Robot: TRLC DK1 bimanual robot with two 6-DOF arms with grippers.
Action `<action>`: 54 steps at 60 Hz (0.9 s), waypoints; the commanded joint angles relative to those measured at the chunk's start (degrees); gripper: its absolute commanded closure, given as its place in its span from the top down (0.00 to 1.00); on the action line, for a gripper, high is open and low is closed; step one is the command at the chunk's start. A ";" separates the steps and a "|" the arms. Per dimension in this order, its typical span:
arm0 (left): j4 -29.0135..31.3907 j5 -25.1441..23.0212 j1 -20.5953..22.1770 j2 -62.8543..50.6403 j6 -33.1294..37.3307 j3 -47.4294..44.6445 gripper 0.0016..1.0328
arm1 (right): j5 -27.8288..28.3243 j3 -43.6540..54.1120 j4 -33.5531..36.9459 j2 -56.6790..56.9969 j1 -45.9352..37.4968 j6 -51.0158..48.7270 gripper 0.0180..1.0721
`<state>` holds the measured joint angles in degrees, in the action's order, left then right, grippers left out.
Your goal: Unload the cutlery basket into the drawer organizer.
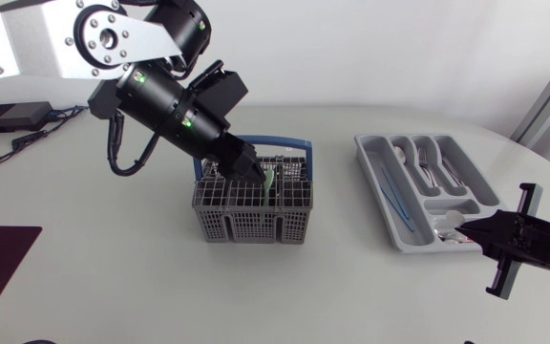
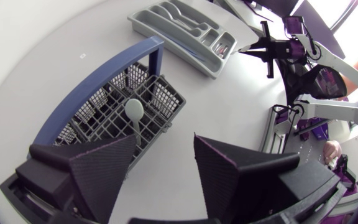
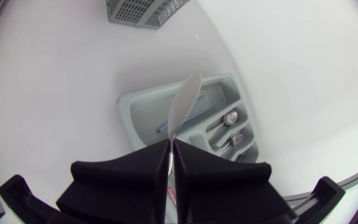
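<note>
Basket (image 1: 251, 225): left end effector (image 1: 256, 172) spread above it; right end effector (image 1: 468, 227) pinches spoon (image 3: 184, 102) at organizer's (image 1: 363, 145) five o'clock, drop-off seemingly next.

White table (image 1: 84, 248), rounded far edge, evenly lit; small black box (image 1: 10, 116) with cable (image 1: 29, 139) near left rim.

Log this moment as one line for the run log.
left pincer: open, at cutlery basket | white spoon: in basket | right pincer: shut on silver utensil, over drawer organizer
</note>
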<state>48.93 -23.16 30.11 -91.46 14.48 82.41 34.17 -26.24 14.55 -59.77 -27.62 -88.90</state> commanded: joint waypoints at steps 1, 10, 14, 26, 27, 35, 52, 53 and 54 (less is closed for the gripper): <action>-0.24 1.01 -0.75 0.85 -1.56 -2.34 0.81 | -1.92 2.51 -4.53 -3.95 -1.65 -4.61 0.06; -0.59 2.15 -1.54 1.81 -1.82 -4.01 0.81 | -6.31 4.88 -15.42 -9.31 -3.06 -8.57 0.06; -0.85 2.24 -2.07 2.08 -1.74 -4.54 0.81 | -8.69 5.85 -20.35 -11.78 -2.97 -9.71 0.06; -1.64 2.24 -2.60 2.16 -1.74 -5.95 0.81 | -15.45 8.40 -34.58 -20.12 -1.30 -11.82 0.06; -1.64 2.24 -2.60 2.16 -1.74 -5.95 0.81 | -15.98 8.49 -35.64 -21.00 -1.04 -11.91 0.06; -1.82 2.24 -2.69 2.34 -1.74 -6.39 0.81 | -19.94 8.84 -43.90 -27.16 0.90 -12.00 0.06; -1.82 2.33 -3.65 2.95 -1.65 -6.65 0.81 | -25.56 9.89 -51.11 -31.64 5.56 -10.68 0.19; -1.82 2.33 -3.74 3.04 -1.65 -6.74 0.81 | -25.65 9.98 -51.11 -31.37 5.64 -10.68 0.23; -1.82 2.33 -3.83 3.04 -1.65 -6.83 0.81 | -25.65 10.16 -51.20 -31.20 5.64 -10.68 0.27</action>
<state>47.42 -20.88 27.03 -90.04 13.47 77.17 9.10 -17.78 -36.07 -90.76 -22.57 -99.04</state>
